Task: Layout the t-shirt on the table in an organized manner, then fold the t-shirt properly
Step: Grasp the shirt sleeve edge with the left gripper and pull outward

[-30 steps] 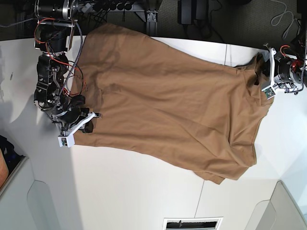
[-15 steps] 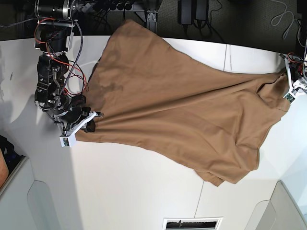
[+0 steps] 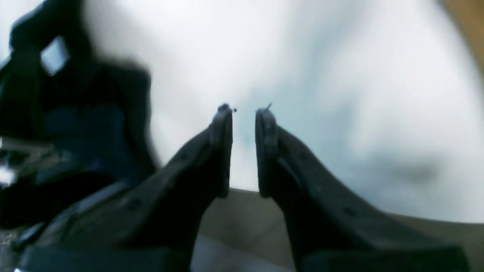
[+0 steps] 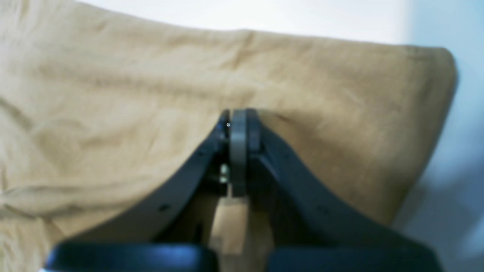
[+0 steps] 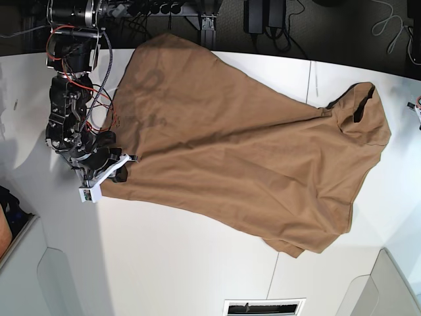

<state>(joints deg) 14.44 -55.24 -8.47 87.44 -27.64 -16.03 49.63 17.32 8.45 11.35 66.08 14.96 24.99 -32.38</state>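
since released by left gripper (image 3: 244,113), t-shirt (image 5: 250,145) collar slackened

The white table (image 5: 197,263) carries the spread tan t-shirt (image 5: 243,151).

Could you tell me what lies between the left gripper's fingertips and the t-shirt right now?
Only bare white table: the left gripper holds nothing, and the t-shirt shows only at the left wrist view's corner.
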